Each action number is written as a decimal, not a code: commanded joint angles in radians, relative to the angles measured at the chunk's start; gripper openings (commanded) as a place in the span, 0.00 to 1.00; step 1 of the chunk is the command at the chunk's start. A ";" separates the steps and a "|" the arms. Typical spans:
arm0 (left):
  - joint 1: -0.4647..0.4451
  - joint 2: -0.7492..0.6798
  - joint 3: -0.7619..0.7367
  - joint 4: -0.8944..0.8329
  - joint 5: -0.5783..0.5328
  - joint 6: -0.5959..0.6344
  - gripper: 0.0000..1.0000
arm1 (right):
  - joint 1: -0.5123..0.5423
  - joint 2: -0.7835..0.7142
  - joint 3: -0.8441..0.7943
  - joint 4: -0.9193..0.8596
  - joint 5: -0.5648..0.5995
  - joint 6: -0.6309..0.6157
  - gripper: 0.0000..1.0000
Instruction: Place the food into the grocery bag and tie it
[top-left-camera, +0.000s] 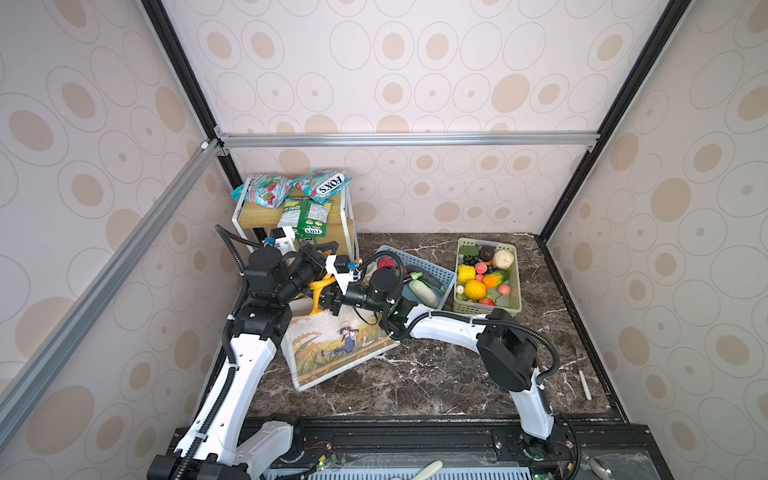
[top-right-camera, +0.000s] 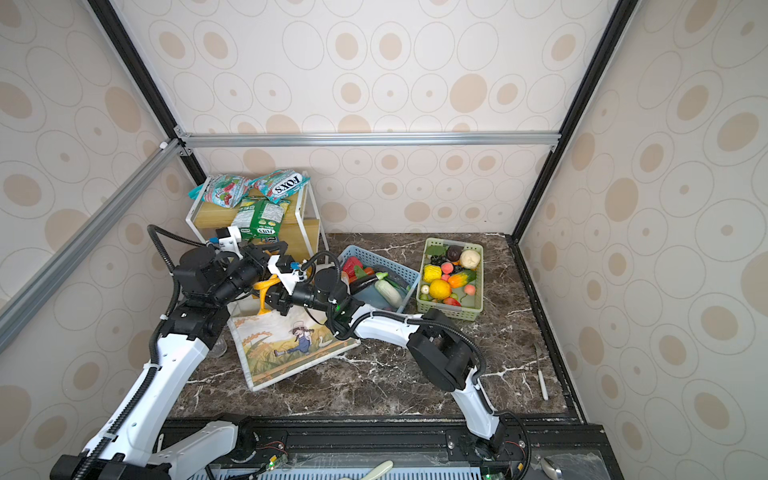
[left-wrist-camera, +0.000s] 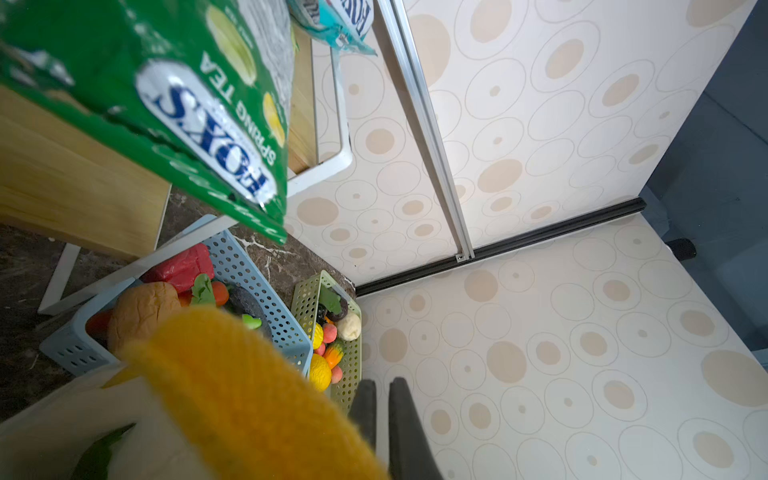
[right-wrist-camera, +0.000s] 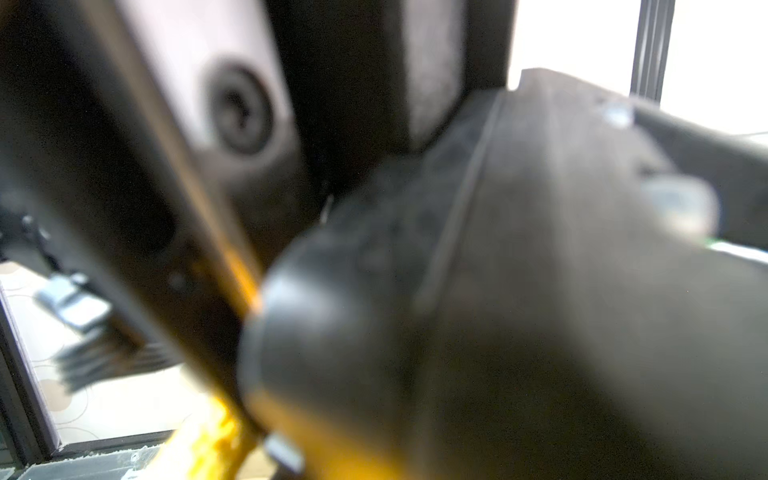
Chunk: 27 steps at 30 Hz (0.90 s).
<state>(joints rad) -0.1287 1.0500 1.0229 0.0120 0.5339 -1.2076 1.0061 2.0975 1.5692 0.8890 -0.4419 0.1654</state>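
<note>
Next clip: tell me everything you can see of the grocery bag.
The grocery bag is a white, boxy fabric tote. Its near side is printed with a hatted figure in blue overalls in a golden field. It sits on the dark marble table, left of centre, near the blue basket. Its yellow-orange handles rise where both arms meet. The right gripper is at them, its grip unclear. The arms hide the opening.
</note>
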 joint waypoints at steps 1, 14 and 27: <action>-0.030 0.007 0.037 0.050 0.131 0.004 0.00 | 0.090 -0.035 -0.083 0.008 -0.128 0.083 0.10; 0.105 -0.038 0.054 -0.022 0.057 0.095 0.00 | -0.042 -0.274 -0.418 -0.083 -0.087 0.375 0.00; 0.141 0.058 0.097 -0.052 0.265 0.182 0.00 | -0.105 -0.396 -0.449 -0.185 -0.238 0.261 0.36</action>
<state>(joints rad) 0.0017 1.0882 1.0447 -0.0433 0.7120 -1.1122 0.9112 1.6840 1.1072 0.7395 -0.6018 0.4648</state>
